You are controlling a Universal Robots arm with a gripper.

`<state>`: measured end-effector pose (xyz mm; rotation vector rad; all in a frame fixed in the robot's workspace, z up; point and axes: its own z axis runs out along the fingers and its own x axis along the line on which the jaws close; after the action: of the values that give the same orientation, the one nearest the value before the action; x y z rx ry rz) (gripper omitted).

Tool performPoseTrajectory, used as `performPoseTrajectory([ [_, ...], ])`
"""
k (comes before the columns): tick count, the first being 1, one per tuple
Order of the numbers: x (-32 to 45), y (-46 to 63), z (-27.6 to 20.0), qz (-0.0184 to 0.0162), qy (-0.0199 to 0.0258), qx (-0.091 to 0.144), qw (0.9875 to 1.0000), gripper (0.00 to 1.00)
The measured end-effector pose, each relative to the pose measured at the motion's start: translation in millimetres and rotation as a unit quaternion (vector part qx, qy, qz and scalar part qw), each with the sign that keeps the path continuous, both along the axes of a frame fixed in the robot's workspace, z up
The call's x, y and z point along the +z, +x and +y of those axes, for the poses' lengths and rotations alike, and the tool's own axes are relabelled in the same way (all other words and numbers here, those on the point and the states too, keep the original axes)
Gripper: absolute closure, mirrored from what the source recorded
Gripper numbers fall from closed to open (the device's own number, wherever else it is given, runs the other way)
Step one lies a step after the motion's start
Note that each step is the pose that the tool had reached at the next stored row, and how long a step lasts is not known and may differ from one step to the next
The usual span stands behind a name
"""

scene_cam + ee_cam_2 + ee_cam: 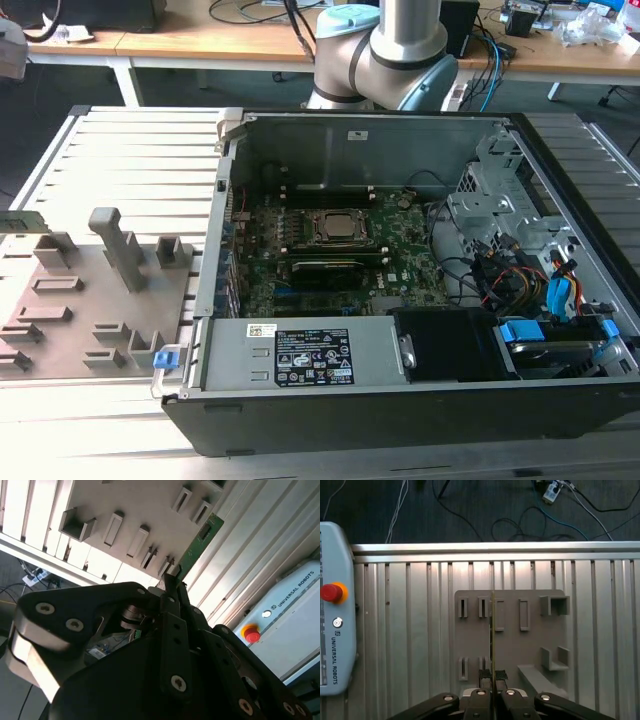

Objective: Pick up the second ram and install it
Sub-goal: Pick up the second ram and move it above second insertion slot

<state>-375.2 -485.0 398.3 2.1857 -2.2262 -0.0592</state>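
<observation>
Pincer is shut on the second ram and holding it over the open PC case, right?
Not quite. The pincer is shut on the second ram, but it is over the grey fixture plate, not the PC case. The first wrist view shows the plate's slots directly beyond the stick.

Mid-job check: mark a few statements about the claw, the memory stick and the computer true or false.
1. The claw grips the green memory stick. True.
2. The stick is seated in the computer. False: it is held over the grey fixture plate, outside the computer.
3. The computer's side is open. True.
4. The fixture plate lies inside the computer. False: it lies on the ribbed table, to the exterior view's left of the computer.
</observation>
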Motion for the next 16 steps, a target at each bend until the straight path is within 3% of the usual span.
performPoseTrajectory([
  [3, 10.1, 0.1, 0.0, 0.0001, 0.0001, 0.000, 1.0000, 0.86],
  [4, 14.0, 0.1, -0.1, 0.0000, 0.0022, 0.000, 1.0000, 0.86],
  [5, 15.2, 0.2, 0.5, 0.0004, 0.0109, 0.000, 0.9999, 0.86],
  [6, 15.5, 0.5, 1.6, 0.0007, 0.0133, 0.000, 0.9999, 0.86],
  [10, 19.4, 4.1, 11.7, 0.0029, 0.0134, 0.001, 0.9999, 0.86],
  [12, 29.5, 5.7, 18.2, 0.0034, 0.0135, 0.001, 0.9999, 0.86],
  [15, 29.6, 6.3, 18.3, 0.0035, 0.0143, 0.001, 0.9999, 0.86],
  [16, 29.6, 11.9, 18.3, 0.0035, 0.0143, 0.001, 0.9999, 0.86],
])
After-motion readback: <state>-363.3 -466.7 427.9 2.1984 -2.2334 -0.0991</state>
